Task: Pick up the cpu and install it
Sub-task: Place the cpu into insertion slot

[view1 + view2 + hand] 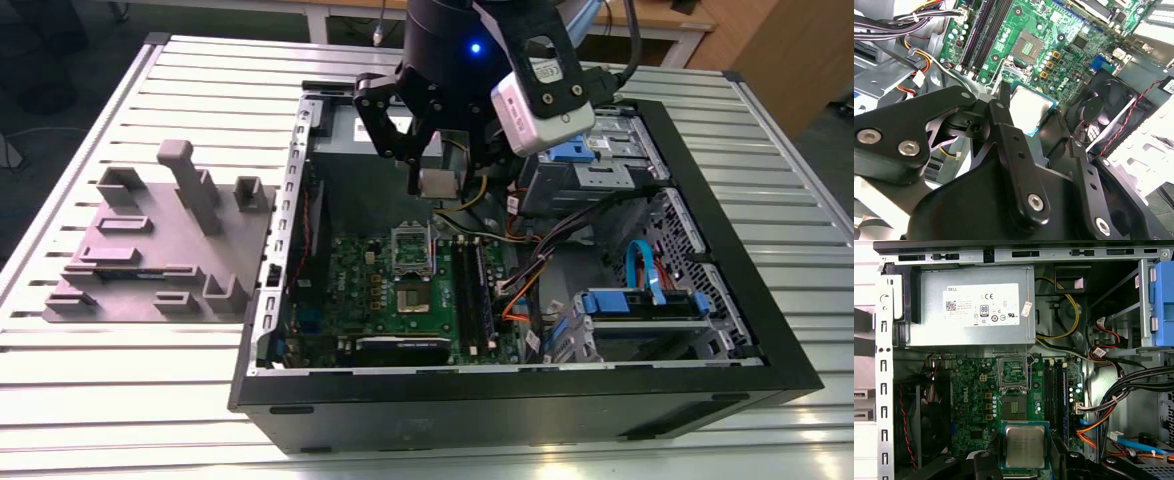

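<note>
The cpu (1025, 446) is a small square chip with a silvery metal top and a thin greenish rim. My gripper (1025, 456) is shut on it, a black finger against each of two opposite edges. In the exterior view the gripper (441, 186) hangs over the open computer case, holding the cpu (438, 183) above the green motherboard (360, 270). The socket (1015, 407) lies bare on the board just beyond the chip, with its metal bracket (1014, 372) swung up. In the second wrist view the cpu (1029, 107) shows between the black fingers, and the socket (1030, 46) is farther off.
A grey power supply (971, 305) fills the case end past the socket. A black fan (924, 410) sits on one side of the board, memory slots (1054, 390) and cable bundles (1126, 390) on the other. A grey fixture block (160, 250) stands on the slatted table at the exterior view's left.
</note>
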`<state>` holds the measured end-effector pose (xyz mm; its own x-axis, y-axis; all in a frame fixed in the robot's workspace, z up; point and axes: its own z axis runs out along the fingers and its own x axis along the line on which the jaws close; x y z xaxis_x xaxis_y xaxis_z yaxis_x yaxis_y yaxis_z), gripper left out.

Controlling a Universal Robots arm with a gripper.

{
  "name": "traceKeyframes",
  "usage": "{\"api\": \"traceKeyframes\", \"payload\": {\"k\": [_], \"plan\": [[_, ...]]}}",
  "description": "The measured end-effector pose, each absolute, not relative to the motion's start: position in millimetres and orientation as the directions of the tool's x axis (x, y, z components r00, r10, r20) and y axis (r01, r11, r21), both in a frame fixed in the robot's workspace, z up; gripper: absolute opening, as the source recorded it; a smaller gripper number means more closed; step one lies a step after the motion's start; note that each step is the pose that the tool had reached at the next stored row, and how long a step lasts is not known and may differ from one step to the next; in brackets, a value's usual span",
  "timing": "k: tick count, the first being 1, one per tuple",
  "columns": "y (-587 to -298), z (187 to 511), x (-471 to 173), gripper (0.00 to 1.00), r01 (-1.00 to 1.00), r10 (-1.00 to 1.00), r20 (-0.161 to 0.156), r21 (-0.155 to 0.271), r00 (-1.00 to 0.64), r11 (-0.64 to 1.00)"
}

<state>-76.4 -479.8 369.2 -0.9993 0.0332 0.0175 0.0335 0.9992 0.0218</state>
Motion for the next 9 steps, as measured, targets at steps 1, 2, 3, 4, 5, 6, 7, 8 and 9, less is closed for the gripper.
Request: {"api": "traceKeyframes", "payload": {"k": [1, 2, 3, 4, 5, 6, 7, 8, 9], "plan": [[-479.9, 369.3, -76.4, 0.47, 0.034, 0.033, 0.018, 0.022, -0.999, 0.999], [-479.9, 369.3, -76.4, 0.47, 0.034, 0.033, 0.018, 0.022, -0.999, 0.999], [-479.9, 369.3, -76.4, 0.47, 0.033, 0.033, 0.018, 0.022, -0.999, 0.999], [-479.9, 369.3, -76.4, 0.47, 0.034, 0.033, 0.018, 0.022, -0.999, 0.999], [-479.9, 369.3, -76.4, 0.47, 0.034, 0.033, 0.018, 0.022, -0.999, 0.999], [-479.9, 369.3, -76.4, 0.47, 0.033, 0.033, 0.018, 0.022, -0.999, 0.999], [-479.9, 369.0, -76.4, 0.47, 0.034, 0.033, 0.018, 0.022, -0.999, 0.999], [-480.0, 368.3, -76.4, 0.47, 0.033, 0.033, 0.018, 0.022, -0.999, 0.999], [-480.0, 367.2, -76.4, 0.47, 0.034, 0.033, 0.017, 0.022, -0.999, 0.999]]}}
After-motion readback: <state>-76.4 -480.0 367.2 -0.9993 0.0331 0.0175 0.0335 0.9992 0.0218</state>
